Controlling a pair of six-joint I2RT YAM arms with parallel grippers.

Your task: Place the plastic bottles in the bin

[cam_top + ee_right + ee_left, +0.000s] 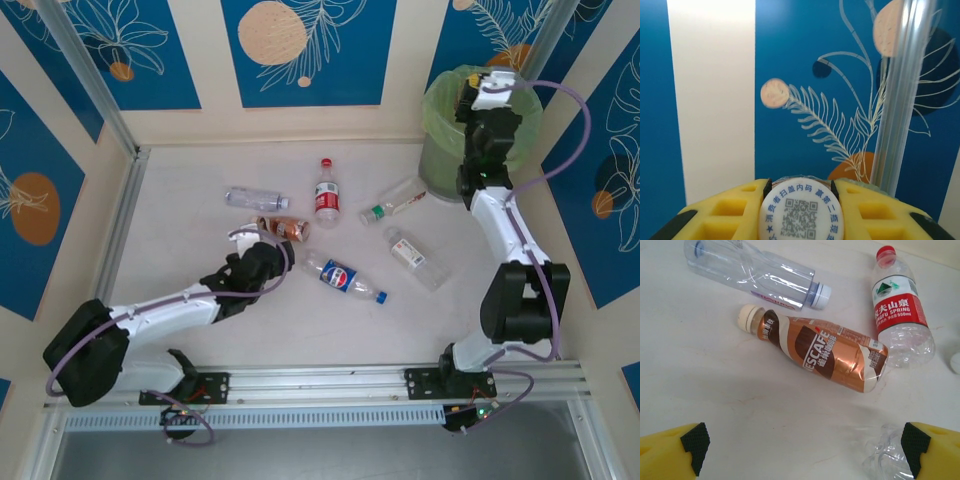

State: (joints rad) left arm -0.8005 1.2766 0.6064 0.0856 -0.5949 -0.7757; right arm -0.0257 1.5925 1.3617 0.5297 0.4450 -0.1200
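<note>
My right fingers (725,212) clench a white-capped bottle (799,212), cap toward the wrist camera, above the bin (436,140) at the far right corner of the table (180,240). My left fingers (670,455), spread wide, hover nearest the brown bottle (815,352), which lies just ahead, its long axis slanting across their gap.

In right gripper (800,183), bottle (800,215): cap end seen, body hidden; crumpled clear bottle (885,452) cut by bottom edge; bin (440,140) partly behind right arm (495,215).
</note>
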